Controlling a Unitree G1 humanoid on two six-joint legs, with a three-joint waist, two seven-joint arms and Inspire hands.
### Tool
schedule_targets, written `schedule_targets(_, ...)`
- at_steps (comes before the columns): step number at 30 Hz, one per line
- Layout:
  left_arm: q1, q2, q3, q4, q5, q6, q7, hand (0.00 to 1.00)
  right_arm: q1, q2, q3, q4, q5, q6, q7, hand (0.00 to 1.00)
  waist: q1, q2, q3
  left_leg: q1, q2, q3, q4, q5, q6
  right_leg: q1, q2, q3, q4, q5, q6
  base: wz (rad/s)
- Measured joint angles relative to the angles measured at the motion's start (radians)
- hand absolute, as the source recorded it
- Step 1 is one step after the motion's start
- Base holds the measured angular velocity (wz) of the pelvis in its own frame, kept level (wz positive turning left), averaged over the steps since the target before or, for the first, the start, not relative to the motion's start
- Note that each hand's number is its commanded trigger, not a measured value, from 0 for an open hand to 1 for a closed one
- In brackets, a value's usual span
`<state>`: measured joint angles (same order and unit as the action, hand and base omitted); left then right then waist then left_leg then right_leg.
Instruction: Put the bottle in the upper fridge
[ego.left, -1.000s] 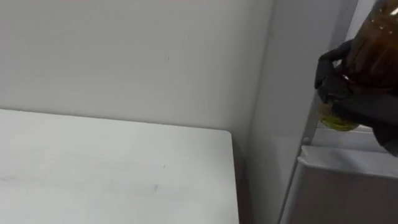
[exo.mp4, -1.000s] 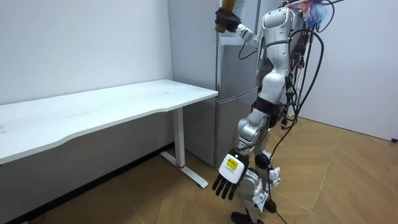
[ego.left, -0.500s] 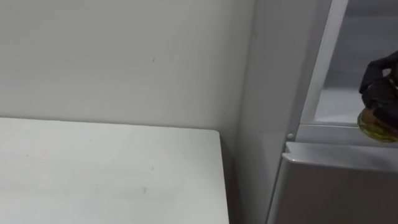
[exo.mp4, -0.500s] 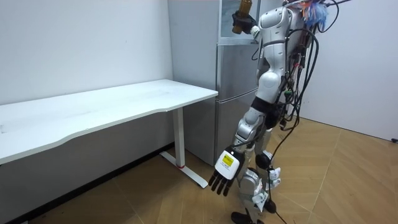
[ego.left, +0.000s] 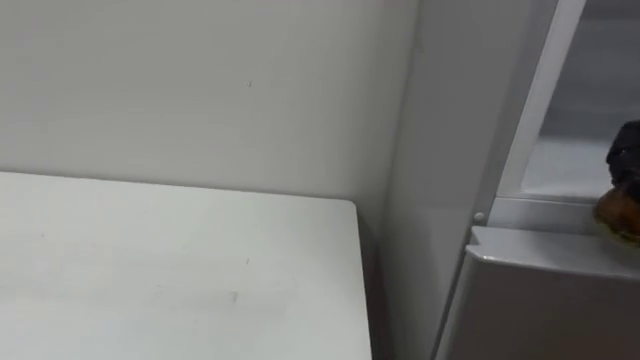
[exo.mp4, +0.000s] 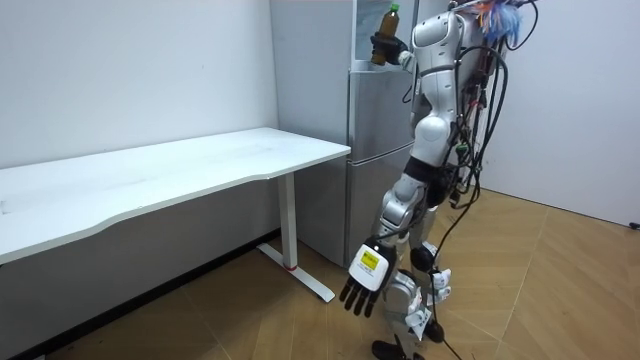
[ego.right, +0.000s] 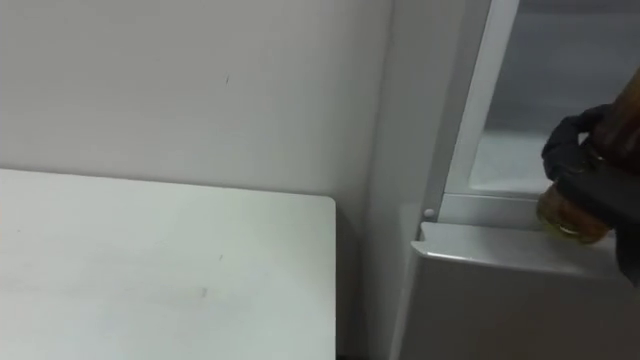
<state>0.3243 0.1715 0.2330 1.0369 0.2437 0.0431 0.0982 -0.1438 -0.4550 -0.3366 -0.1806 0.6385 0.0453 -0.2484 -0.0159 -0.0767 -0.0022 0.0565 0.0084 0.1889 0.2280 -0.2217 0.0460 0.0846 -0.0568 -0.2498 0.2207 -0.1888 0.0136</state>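
Your right hand is clenched round the bottle at the frame's right edge, base right at the sill of the open upper fridge, likely so it goes in upright, while your left hand hangs slack-fingered, low in the room view.

We are looking at a plain room at home: a long white surface, a grey fridge, a wooden floor.

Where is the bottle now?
In the room view's upper middle, the bottle is held by the right robot hand at the open upper fridge compartment's front edge, above the lower door.
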Motion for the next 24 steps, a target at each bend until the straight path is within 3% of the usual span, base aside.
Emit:
schedule_targets(15, 0.0, 0.003, 0.003, 0.007, 0.004, 0.001, -0.001, 0.0, -0.129, -0.03, 0.002, 0.171, 0.038, 0.002, -0.087, 1.0, 0.013, -0.007, 0.003, -0.006, -0.003, -0.003, -0.003, 0.0, 0.001, -0.001, -0.001, -0.009, 0.0, 0.0, -0.001, -0.01)
schedule_targets(18, 0.0, 0.006, 0.003, 0.009, 0.002, 0.0, -0.003, 0.0, -0.169, -0.061, 0.003, 0.218, 0.069, 0.002, -0.087, 1.0, 0.014, -0.008, 0.0032, -0.003, -0.003, -0.004, -0.001, 0.0, 0.001, 0.005, -0.002, -0.016, 0.0, 0.001, -0.001, 0.02)
schedule_targets(20, 0.0, 0.01, 0.004, 0.008, 0.001, 0.0, -0.016, 0.0, -0.214, -0.102, 0.004, 0.276, 0.094, 0.002, -0.088, 1.0, 0.017, -0.01, 0.0008, -0.004, -0.003, -0.007, 0.0, 0.0, 0.001, 0.007, -0.004, -0.028, 0.001, 0.001, -0.001, 0.07)
schedule_targets(24, 0.005, 0.013, 0.004, 0.008, 0.002, 0.001, -0.031, 0.0, -0.251, -0.133, 0.01, 0.293, 0.122, 0.002, -0.087, 1.0, 0.022, -0.015, 0.0027, 0.0, -0.001, -0.012, 0.0, 0.001, 0.0, 0.014, -0.003, -0.039, -0.001, 0.0, -0.001, 0.08)
